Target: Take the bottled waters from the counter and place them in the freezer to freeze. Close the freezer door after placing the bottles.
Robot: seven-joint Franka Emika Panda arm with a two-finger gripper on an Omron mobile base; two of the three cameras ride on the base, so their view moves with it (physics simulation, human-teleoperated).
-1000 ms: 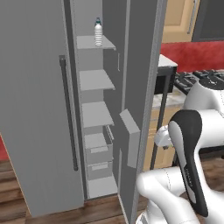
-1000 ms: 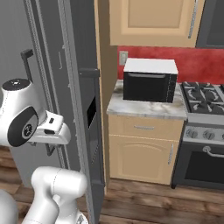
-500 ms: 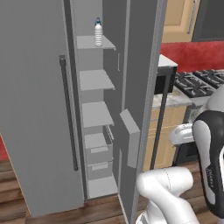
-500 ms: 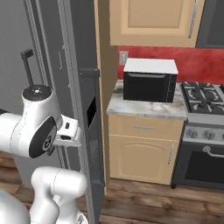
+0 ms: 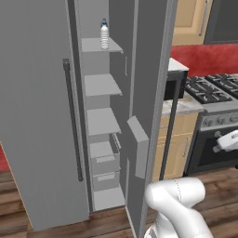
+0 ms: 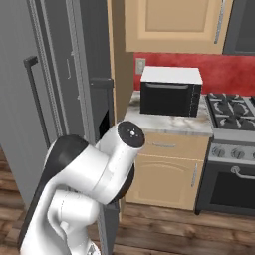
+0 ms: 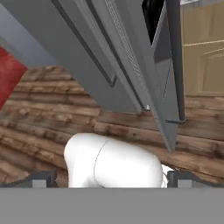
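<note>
fingers: we see them spread wide, holding nothing
bottle: upright on the freezer top shelf, well apart from our fingers
bottles counted: one
freezer door: open, right of shelves
bench: one black oven

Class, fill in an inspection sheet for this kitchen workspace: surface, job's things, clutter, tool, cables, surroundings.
surface: marble counter, beside the gas stove.
job's things: one bottled water stands upright on the top shelf of the freezer; freezer door open.
clutter: black oven on the counter.
tool: tool open, holding nothing.
cables: nothing seen.
surroundings: wooden floor, red wall.
</note>
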